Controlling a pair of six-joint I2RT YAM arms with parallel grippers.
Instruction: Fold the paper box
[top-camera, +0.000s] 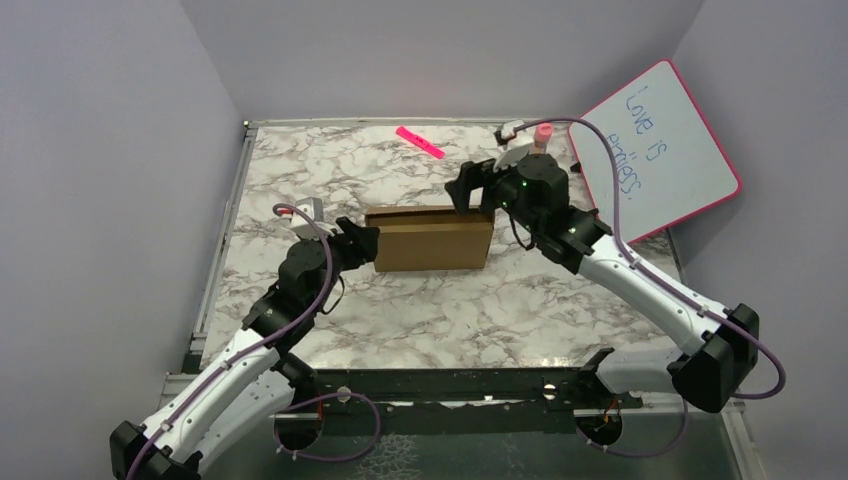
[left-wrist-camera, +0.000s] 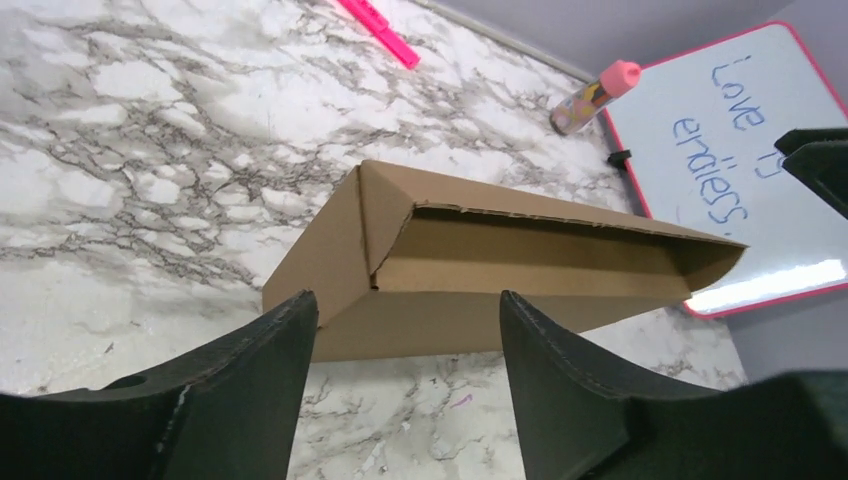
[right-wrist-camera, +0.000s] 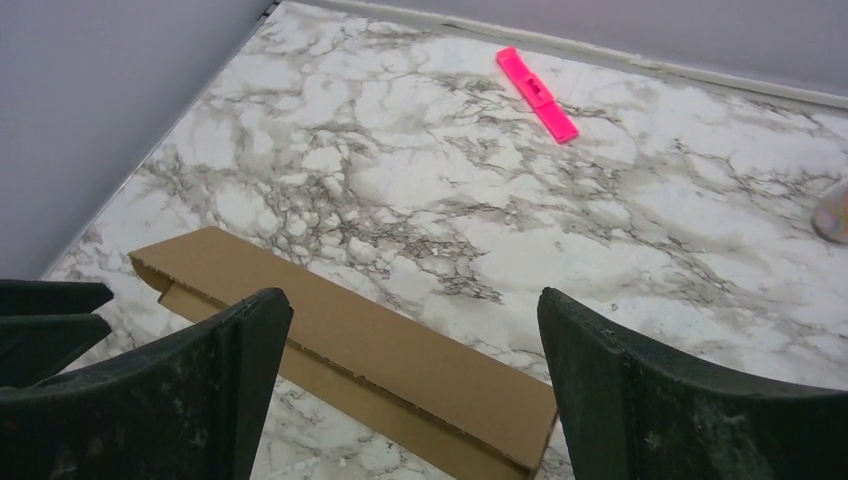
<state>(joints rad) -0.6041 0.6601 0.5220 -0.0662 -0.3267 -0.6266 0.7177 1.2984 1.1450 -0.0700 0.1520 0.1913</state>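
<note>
Here's the paper box (top-camera: 430, 240), sitting flat on the marble table (top-camera: 300, 180), and it looks like an open carton now rather than a loose sheet. An arm waits at each end of it.

The left gripper (top-camera: 362, 245) is up against the box's left end with its jaws spread and nothing between them. From its wrist view, the box's end wall sits just ahead of the two fingers (left-wrist-camera: 270, 370), right in line with the gap. I'd say it's there to steady that end, or to nudge it square if the wall bows out.

The right gripper (top-camera: 470, 185) hovers over the far right corner, jaws as wide apart as they go and also empty. From its own camera, the brown lid runs below and ahead of the fingertips, slanting off to the left, and I see no contact. That looks like a spot to press the lid down from.

A gap shows along the lid's long edge, a bit ragged, and the lid isn't fully tucked yet. My guess is the folding is nearly done.

Well beyond both sets of jaws lie a pink strip (top-camera: 420, 142) and a pink-capped bottle (top-camera: 542, 135). The whiteboard (top-camera: 660, 150) leans off to the right, clear of the work.
</note>
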